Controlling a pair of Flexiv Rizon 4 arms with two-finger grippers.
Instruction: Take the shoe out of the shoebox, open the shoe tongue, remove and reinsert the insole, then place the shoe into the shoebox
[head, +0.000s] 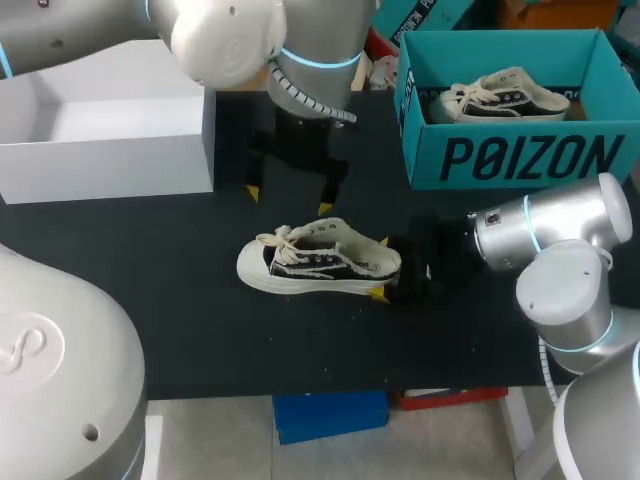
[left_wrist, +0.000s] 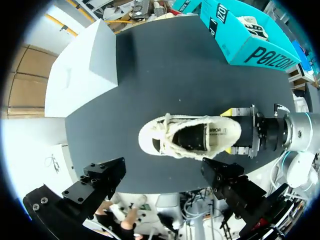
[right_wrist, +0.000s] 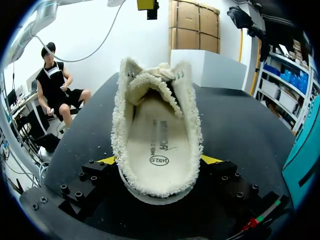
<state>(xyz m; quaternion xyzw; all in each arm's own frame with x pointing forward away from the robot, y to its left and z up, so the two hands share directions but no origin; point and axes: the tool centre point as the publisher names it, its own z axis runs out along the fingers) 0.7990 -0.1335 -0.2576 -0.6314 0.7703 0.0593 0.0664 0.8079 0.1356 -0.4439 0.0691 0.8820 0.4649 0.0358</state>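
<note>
Closest to the overhead camera is my left arm (head: 220, 35), which comes in above the white box (head: 100, 150) and hangs the left hand (head: 288, 200) over the bench (head: 200, 340), fingers spread wide and gripping nothing. Straight ahead of those fingers, below them, lies the shoe (head: 320, 265), out of its box, sole down and mouth up. Its long axis runs across the bench, toe to my left and heel to my right. The left hand's fingers are spread along that same line, over the laced front half, so I judge a plain descent would land them at the tongue (right_wrist: 150, 87) rather than the heel. The insole (right_wrist: 160, 145) lies flat inside the shoe. At the heel my right hand (head: 381, 267) is clenched on the shoe, one yellow tip on each side, pinning it. That leaves the left hand as the free one for the tongue, I reckon. Farther right and back stands the teal shoebox (head: 520, 150), a second shoe (head: 505, 95) inside it, well apart from the work.
</note>
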